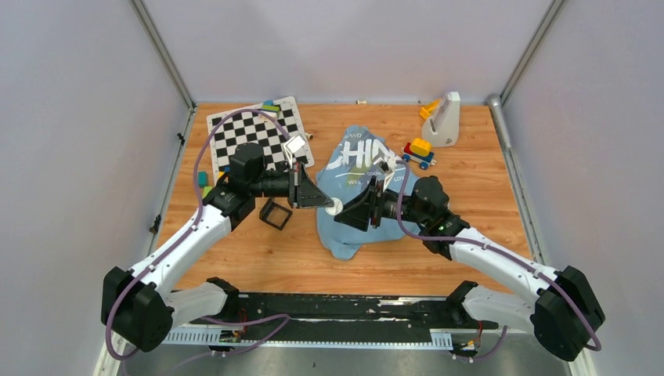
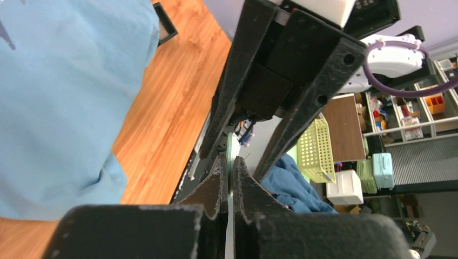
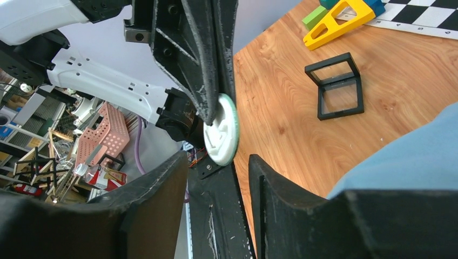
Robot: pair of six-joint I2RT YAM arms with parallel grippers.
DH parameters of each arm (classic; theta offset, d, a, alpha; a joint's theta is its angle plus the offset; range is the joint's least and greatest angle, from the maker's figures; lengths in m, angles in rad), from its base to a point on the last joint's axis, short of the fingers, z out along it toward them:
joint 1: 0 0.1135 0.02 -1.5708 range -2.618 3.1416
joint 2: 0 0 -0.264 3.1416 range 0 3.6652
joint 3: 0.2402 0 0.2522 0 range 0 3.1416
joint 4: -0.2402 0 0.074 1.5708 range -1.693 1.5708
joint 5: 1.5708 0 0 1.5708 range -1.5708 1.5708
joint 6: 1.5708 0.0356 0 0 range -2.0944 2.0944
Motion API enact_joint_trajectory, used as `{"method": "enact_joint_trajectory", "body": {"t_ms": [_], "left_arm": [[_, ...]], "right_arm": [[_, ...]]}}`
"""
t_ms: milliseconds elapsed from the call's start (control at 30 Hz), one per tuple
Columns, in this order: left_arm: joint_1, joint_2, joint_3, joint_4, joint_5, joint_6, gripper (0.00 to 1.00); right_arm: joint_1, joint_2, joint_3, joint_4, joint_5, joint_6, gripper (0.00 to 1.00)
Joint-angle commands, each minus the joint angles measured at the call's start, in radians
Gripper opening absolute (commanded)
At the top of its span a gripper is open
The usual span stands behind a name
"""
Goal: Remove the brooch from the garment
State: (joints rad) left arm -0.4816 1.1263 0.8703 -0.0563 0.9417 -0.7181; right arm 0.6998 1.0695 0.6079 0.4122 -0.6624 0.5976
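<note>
The garment point(image 1: 354, 176), a light blue T-shirt with white "CHINA" lettering, lies crumpled mid-table; it also shows in the left wrist view point(image 2: 54, 108) and the right wrist view point(image 3: 416, 156). My left gripper point(image 1: 327, 203) is shut on a small round badge with a white back and green rim point(image 1: 335, 207), held off the cloth above the shirt's left edge. This badge looks like the brooch; no orange-red piece shows. The left jaws pinch its edge point(image 2: 231, 154). My right gripper point(image 1: 346, 213) is open, its fingertips facing the badge point(image 3: 221, 135), not touching it.
A black square frame point(image 1: 275, 213) stands left of the shirt. A checkerboard point(image 1: 258, 133) lies at the back left. A toy block stack point(image 1: 420, 151) and a white stand point(image 1: 442, 119) are at the back right. A yellow triangular frame point(image 3: 335, 24) lies near the checkerboard.
</note>
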Motion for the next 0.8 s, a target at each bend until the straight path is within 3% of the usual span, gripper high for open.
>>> {"method": "enact_joint_trajectory", "body": {"t_ms": [0, 133, 500, 633, 767], "left_arm": [[0.006, -0.04, -0.002, 0.097, 0.057, -0.037, 0.0], [0.006, -0.051, -0.006, 0.105, 0.068, -0.032, 0.0], [0.006, -0.06, -0.013, 0.107, 0.078, -0.026, 0.0], [0.006, -0.061, -0.014, 0.11, 0.081, -0.029, 0.0], [0.006, -0.068, -0.018, 0.112, 0.081, -0.028, 0.0]], "right_arm": [[0.01, 0.027, 0.047, 0.098, 0.012, 0.022, 0.43], [0.01, 0.029, 0.049, 0.111, 0.033, 0.037, 0.37], [0.01, 0.006, 0.052, 0.135, 0.022, 0.065, 0.4], [0.01, 0.004, 0.062, 0.122, 0.024, 0.064, 0.31], [0.01, 0.007, 0.067, 0.123, 0.019, 0.076, 0.32]]}}
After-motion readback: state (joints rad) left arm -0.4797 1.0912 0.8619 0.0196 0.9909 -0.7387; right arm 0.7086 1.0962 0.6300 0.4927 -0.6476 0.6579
